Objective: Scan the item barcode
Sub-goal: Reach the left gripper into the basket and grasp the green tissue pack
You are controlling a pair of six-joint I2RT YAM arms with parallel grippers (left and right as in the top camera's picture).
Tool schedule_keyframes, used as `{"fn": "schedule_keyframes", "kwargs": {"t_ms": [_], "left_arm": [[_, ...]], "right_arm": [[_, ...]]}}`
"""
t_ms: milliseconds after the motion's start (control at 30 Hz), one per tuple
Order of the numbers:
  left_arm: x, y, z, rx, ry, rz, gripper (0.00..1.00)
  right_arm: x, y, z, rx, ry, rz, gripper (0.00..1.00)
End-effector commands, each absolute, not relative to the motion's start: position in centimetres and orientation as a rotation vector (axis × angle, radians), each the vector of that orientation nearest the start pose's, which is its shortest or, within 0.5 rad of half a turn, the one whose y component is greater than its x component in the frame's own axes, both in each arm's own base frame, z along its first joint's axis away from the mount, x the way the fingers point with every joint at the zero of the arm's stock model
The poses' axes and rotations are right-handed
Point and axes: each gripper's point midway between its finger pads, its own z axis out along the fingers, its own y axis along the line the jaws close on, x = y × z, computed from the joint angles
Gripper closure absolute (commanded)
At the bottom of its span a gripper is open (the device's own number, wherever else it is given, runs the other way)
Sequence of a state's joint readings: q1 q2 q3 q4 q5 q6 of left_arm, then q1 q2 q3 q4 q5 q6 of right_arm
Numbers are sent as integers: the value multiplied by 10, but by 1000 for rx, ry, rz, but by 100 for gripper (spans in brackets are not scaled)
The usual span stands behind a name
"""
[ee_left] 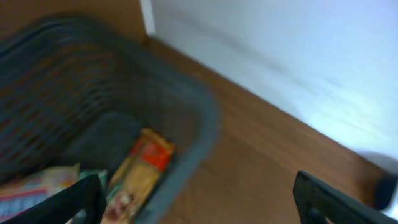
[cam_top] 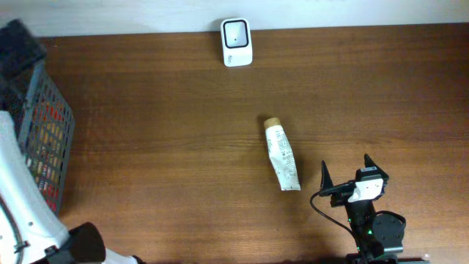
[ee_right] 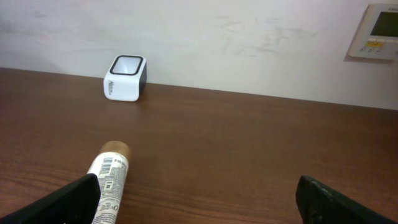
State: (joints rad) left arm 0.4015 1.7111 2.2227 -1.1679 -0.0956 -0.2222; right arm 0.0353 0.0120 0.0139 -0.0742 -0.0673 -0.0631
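The item, a white tube with a tan cap (cam_top: 282,155), lies on the wooden table near its middle. Its barcode faces up near the cap in the right wrist view (ee_right: 109,176). The white scanner with a dark window (cam_top: 236,42) stands at the table's far edge, also shown by the right wrist camera (ee_right: 125,78). My right gripper (cam_top: 345,163) is open just right of the tube's bottom end, nothing between its fingers (ee_right: 68,202). My left gripper (ee_left: 199,205) is open over the rim of the grey basket (ee_left: 205,124), holding nothing.
The grey wire basket (cam_top: 45,139) at the table's left edge holds several packaged goods, among them an orange and yellow packet (ee_left: 140,168). My white left arm (cam_top: 22,202) reaches up along the basket. A wall panel (ee_right: 376,23) hangs behind the table.
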Motion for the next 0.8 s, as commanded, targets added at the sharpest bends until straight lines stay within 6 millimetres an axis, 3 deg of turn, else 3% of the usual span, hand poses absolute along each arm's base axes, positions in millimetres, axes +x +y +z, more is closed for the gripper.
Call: {"fn": "schedule_keyframes", "kwargs": {"t_ms": [0,67,133,167,267,333,433,467,567,667,700,767], "left_arm": [[354,250,379,-1044,2042,284,17],[338,274,351,-1144,2078,343,35],[330,291,309,-1239,2152,353,39],[328,298,278,-1286,2216,354,41],[324,315,230,-1372,2304,374,50],[319,325,196,-1421,2379,406,51],[307,331,132,-1495,2514,445,52],[308,331,114,-1480,2556,443,57],[311,334,77,-1430,2651,440,62],[311,334,59,-1435,2685,435,62],[311,334,54,-1438,2697,434,71],[309,336,54,-1440,2698,459,78]], "right_arm": [[246,18,156,-123,1641,20,1],[246,18,156,-123,1641,20,1],[246,18,156,-123,1641,20,1],[246,18,156,-123,1641,20,1],[246,18,156,-123,1641,20,1],[246,18,156,-123,1641,20,1],[246,18,156,-123,1641,20,1],[246,18,156,-124,1641,20,1],[246,18,156,-123,1641,20,1],[246,18,156,-124,1641,20,1],[246,18,156,-123,1641,20,1],[246,18,156,-123,1641,20,1]]}}
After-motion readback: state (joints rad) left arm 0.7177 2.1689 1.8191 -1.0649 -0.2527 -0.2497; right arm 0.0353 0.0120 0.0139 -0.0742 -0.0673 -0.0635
